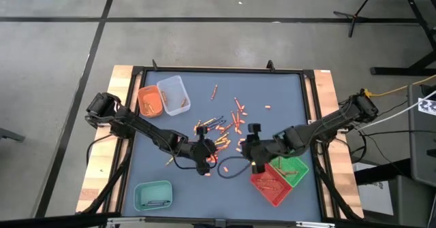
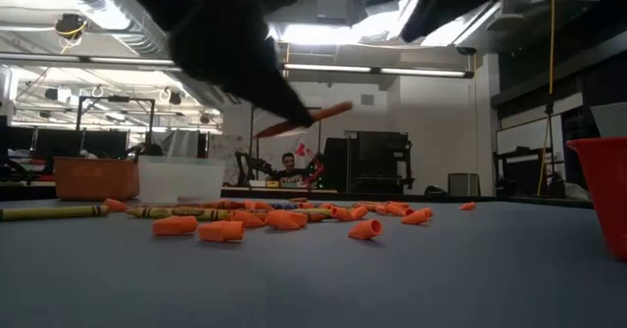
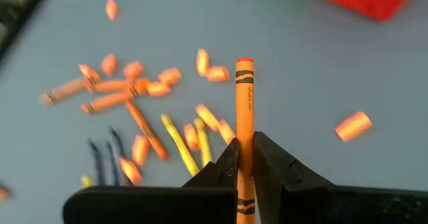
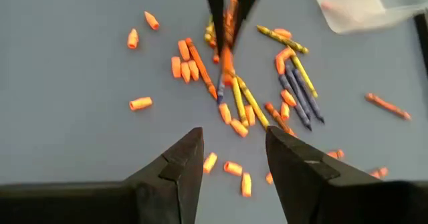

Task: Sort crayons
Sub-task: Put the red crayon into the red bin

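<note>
Above the scattered crayons [image 3: 144, 127], my left gripper [image 3: 245, 158] pinched one red-orange crayon [image 3: 245, 103] near its base, right gripper [image 4: 233, 158] open; such a low pinch risked pivot and drop.

From my remote seat I see ceiling strip lights [image 2: 377, 70], a pale wall [image 2: 441, 132], dark cabinets [image 2: 367, 162]

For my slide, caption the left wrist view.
Left claw shut on an orange crayon, above scattered crayons.
</note>
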Robot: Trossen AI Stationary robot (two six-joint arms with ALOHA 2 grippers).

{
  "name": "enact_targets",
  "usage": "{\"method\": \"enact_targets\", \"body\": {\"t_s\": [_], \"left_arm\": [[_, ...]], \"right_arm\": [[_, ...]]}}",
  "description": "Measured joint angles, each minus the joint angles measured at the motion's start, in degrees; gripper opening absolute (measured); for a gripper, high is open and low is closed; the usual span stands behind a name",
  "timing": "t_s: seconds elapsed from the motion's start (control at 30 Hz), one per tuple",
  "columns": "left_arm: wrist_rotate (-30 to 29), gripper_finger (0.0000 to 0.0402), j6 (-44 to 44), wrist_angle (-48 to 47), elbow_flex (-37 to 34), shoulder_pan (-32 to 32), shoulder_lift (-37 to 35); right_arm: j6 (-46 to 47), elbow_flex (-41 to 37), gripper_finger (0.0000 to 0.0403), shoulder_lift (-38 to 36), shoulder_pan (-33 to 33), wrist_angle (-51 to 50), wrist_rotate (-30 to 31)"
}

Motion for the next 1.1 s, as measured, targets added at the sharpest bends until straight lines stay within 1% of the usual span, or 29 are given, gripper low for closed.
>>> {"method": "enact_targets", "body": {"t_s": [0.17, 0.3, 0.4, 0.5, 0.73, 0.9, 1.1], "left_arm": [[-0.4, 0.0009, 6.2, 8.0, 0.0, 1.8, 0.0], [0.0, 0.0009, 8.8, 14.0, 0.0, 3.0, 0.0], [0.0, 0.0009, 9.6, 16.7, 0.0, 3.6, 0.0], [0.1, 0.0009, 9.7, 18.0, 0.0, 4.0, 0.0], [0.2, 0.0009, 9.6, 18.7, 0.0, 4.0, 0.0], [0.3, 0.0009, 9.6, 21.5, 0.0, 3.8, 0.0], [0.3, 0.0009, 9.5, 22.5, 0.0, 3.8, 0.0]], "right_arm": [[-5.3, 0.0, 0.0161, 0.0, -3.3, 4.4, -3.3], [-7.3, 0.0, 0.0161, 0.0, -5.4, 6.8, -5.5], [-8.3, 0.0, 0.0161, 0.0, -6.6, 7.0, -6.7], [-8.4, 0.0, 0.0161, 0.0, -7.4, 7.0, -6.8], [-8.4, 0.0, 0.0161, 0.0, -7.3, 6.9, -6.7], [-8.4, 0.0, 0.0161, 0.0, -7.2, 6.8, -6.7], [-8.4, 0.0, 0.0161, 0.0, -7.2, 6.8, -6.7]]}}
